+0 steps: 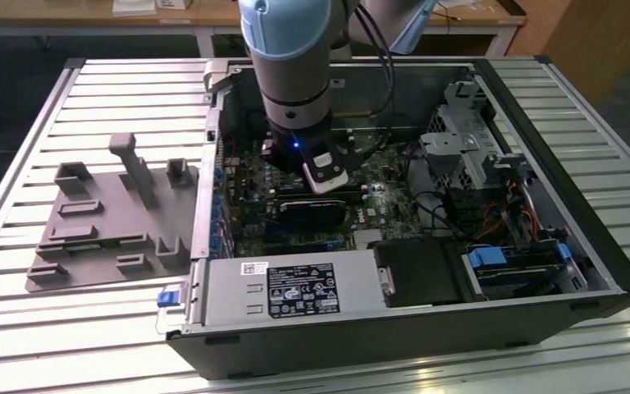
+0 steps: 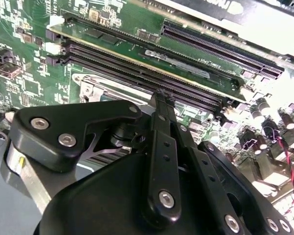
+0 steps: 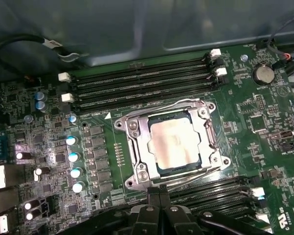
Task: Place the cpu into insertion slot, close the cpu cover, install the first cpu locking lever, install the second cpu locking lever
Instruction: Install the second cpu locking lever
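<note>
Hand [image 3: 159, 208] above covered cpu [image 3: 172, 142], first wrist view.

— From over here the arm [image 1: 293, 90] stands right over the middle of the open computer case [image 1: 577, 246], so the insertion slot is covered in the exterior view. Can you see the pincer tips?

— Not clearly. In the first wrist view the pincer [image 3: 159, 208] is cut off by the picture's edge. In the second wrist view its black body hides most of the cpu cover [image 2: 95, 88]; only a corner peeks out.

— And the cpu [image 3: 172, 144]?

— Its top is washed out by glare. The locking levers' ends are too thin to tell.
</note>
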`<act>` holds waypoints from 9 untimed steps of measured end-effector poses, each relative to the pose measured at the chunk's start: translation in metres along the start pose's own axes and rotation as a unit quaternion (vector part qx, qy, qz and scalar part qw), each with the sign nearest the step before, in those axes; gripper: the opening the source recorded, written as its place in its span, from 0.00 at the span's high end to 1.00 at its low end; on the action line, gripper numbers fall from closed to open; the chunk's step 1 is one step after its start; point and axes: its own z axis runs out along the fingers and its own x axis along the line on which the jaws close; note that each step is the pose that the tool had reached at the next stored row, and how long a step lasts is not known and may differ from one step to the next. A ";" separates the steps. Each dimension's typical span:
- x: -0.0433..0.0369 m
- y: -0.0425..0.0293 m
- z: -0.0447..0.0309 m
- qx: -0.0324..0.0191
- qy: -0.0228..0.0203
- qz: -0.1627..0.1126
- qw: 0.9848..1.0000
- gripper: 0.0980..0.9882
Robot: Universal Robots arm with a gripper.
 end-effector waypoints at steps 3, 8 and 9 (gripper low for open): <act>0.0003 -0.0030 0.0001 -0.006 0.002 -0.001 1.000 1.00; 0.0032 -0.0063 0.0016 -0.020 0.005 -0.003 1.000 1.00; 0.0042 -0.0068 0.0020 -0.022 0.006 -0.003 1.000 1.00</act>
